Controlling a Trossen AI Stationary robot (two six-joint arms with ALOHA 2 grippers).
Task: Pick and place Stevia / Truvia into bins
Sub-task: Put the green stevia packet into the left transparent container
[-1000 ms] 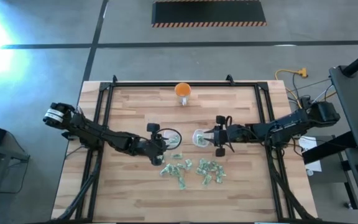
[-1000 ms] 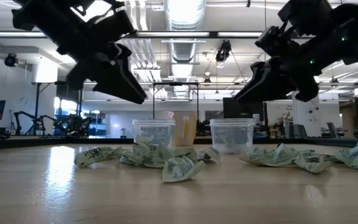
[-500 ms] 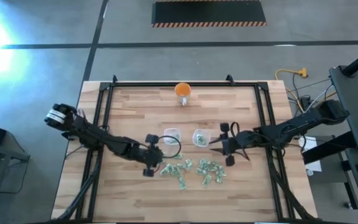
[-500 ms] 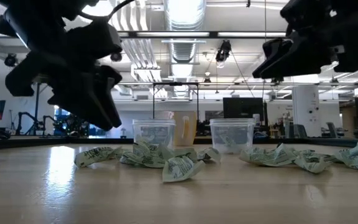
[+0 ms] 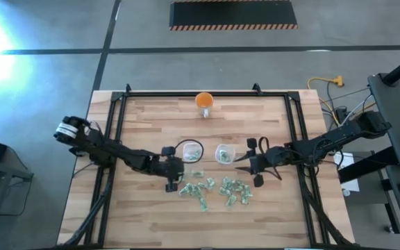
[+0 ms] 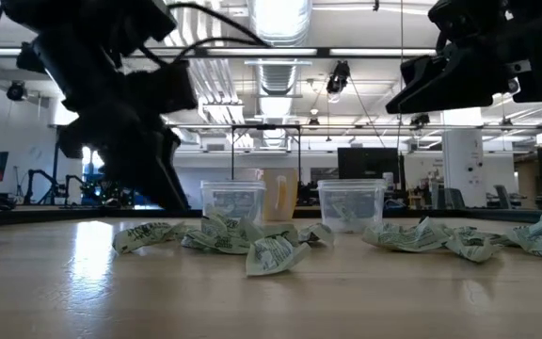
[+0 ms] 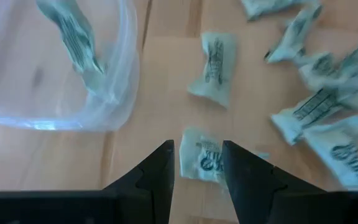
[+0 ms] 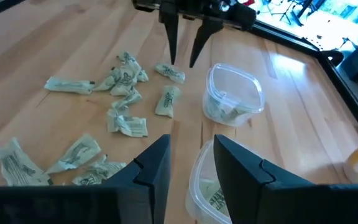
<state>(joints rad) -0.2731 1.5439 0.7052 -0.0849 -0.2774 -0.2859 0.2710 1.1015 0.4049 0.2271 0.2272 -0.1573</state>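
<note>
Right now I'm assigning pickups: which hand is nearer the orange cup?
Neither clearly. The orange cup stands at the table's far edge; the left hand and the right hand are both open, down by the sachets.

sachet partly behind left hand fingers, bin cut off
</note>
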